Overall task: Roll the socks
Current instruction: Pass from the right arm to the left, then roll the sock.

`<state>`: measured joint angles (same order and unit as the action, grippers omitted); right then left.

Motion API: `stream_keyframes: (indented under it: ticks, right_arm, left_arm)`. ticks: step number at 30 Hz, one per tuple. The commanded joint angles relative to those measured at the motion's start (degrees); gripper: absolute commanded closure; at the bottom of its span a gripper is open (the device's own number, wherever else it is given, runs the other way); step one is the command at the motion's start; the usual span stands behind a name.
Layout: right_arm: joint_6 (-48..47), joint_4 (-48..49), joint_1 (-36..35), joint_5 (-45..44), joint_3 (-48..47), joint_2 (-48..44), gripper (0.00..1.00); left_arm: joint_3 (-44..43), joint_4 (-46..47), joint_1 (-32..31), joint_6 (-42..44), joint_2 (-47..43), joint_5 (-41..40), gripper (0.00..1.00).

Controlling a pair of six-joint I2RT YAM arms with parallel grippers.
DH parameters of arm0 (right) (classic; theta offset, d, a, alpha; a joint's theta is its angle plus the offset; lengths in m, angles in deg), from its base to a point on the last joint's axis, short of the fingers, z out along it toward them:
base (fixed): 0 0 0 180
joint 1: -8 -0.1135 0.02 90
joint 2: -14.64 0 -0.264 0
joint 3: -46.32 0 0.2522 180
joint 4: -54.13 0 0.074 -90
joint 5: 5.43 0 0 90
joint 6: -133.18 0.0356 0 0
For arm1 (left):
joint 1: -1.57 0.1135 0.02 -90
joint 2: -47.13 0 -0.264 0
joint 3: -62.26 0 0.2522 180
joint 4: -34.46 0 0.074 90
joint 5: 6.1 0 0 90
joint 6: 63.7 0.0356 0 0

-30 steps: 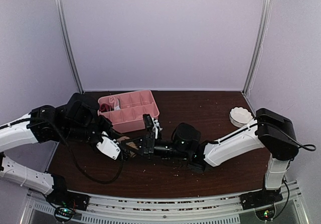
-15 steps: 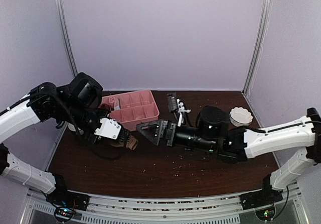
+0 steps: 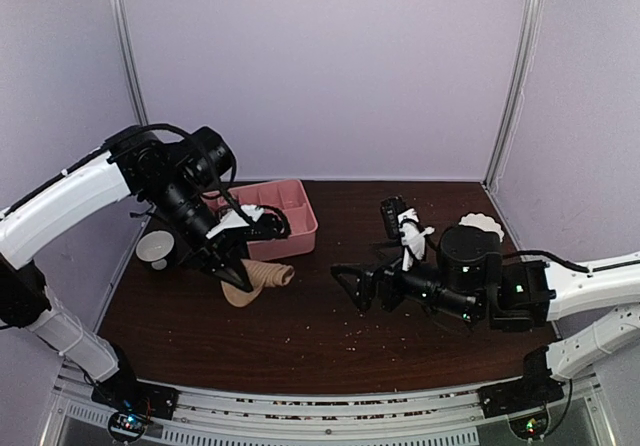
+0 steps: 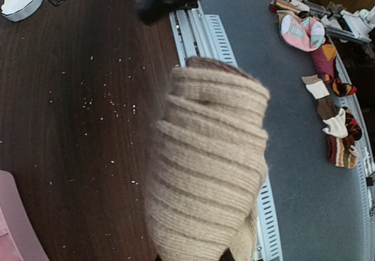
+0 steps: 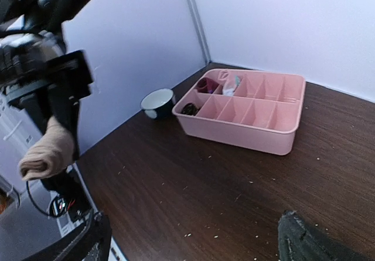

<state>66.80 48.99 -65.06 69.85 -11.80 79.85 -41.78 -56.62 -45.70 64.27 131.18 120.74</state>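
We note the left hand (image 3: 236, 266) pressed shut on the tan sock (image 3: 262, 278), which hangs from it as a tight ribbed bundle, lifted clear of the counter (image 3: 330, 331) just in front of the pink tray (image 3: 302, 234). In the left wrist view the bundle looks wound on itself, with a darker layer showing at its far end. The fingers are hidden behind it there, so we read the grip from the overhead and right wrist views. We judge the roll as not yet finished, and the sock as held high so the right hand can grip and work on it. The right hand (image 5: 193, 232) is spread wide and holds nothing. It sits high over the counter, well apart from the sock, its camera facing the tray; we take this as getting ready to come in and grip the sock. The tray's far-left compartments hold a dark red bundle (image 5: 206, 85) and a pink, white and mint sock (image 5: 229, 84). More loose socks (image 4: 325, 106) lie on the grey surface beyond the counter's near rail. Risk: a pinch on soft knit may let the roll loosen on release, so the right hand should have it snug first.
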Motion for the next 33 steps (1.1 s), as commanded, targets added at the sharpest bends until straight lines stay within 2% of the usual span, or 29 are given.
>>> stream_keyframes:
  ticks: [1,4,7,12,15,17,21,24,33]
  right_arm:
    - [-14.4,-9.7,-6.0,-3.8,-11.2,3.5,0.04]
    - [-18.9,-5.7,-7.8,3.2,-13.8,6.3,0.12]
    - [-21.1,-3.9,-8.8,9.1,-17.2,9.5,0.14]
    - [-23.0,-11.6,-9.1,8.7,-26.7,17.5,0.18]
    - [-23.4,-12.2,-9.1,7.2,-29.0,20.5,0.21]
    - [-23.2,-12.3,-9.1,5.5,-29.4,21.3,0.26]
    - [-21.5,-12.4,-8.7,4.3,-28.4,21.3,0.46]
    - [-19.7,-11.1,-7.9,5.0,-26.4,20.4,0.55]
    - [-14.2,-7.8,-6.9,8.3,-25.8,22.5,0.73]
  left_arm:
    - [-2.9,-4.9,0.8,-2.2,3.1,8.4,1.0]
    - [-4.4,-6.5,0.9,-2.9,5.4,9.6,1.0]
    - [-3.9,-6.2,0.8,-3.0,5.6,9.2,1.0]
    - [-3.7,-6.6,0.9,-2.8,5.6,9.2,1.0]
    - [-4.0,-6.8,0.8,-2.3,5.3,9.2,1.0]
    - [-3.9,-6.9,0.9,-2.0,4.8,9.3,1.0]
    - [-3.5,-7.2,0.9,-0.9,4.0,9.6,1.0]
    - [-3.3,-7.2,0.9,-0.3,3.4,10.1,1.0]
    - [-2.5,-2.2,0.9,-1.4,0.0,8.5,1.0]
